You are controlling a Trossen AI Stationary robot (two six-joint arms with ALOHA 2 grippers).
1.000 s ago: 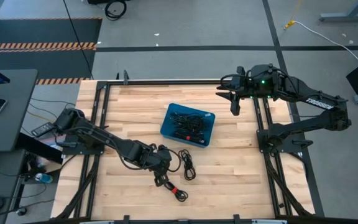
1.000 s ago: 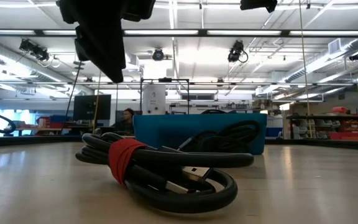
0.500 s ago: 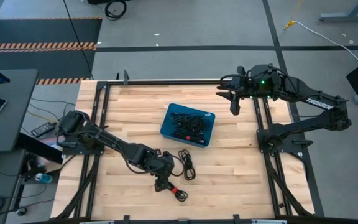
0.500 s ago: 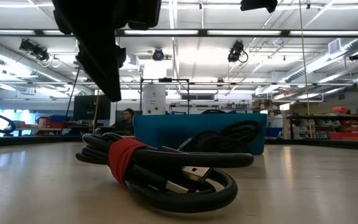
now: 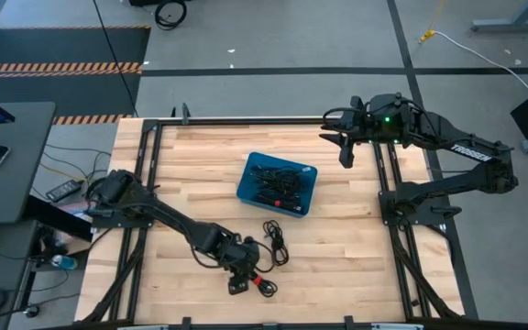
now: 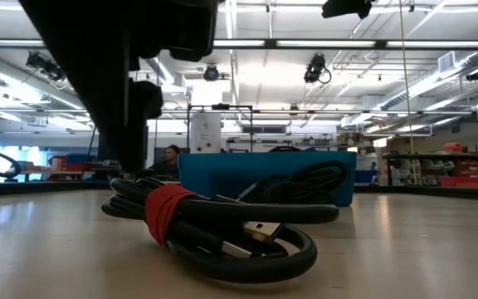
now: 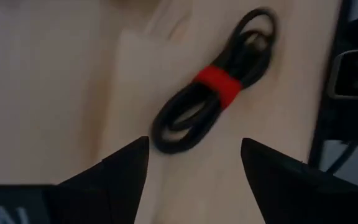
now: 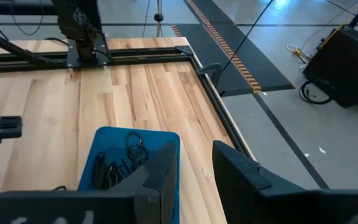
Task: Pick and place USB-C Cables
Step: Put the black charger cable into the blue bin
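Left gripper point(image 7: 194, 163), jaws wide, above a red-tied cable point(image 7: 211, 107).
The bundle looks light and limp; best grasped across the tie point(image 7: 219, 85). Right gripper point(image 5: 345, 158) waits, slightly parted.

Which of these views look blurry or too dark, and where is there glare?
Left wrist view: soft all over, the red-tied cable smeared, the left tool open above it. Low view: bright ceiling lights behind the arm leave it a black silhouette, while the near cable stays sharp. High view: evenly lit, no glare on the table.
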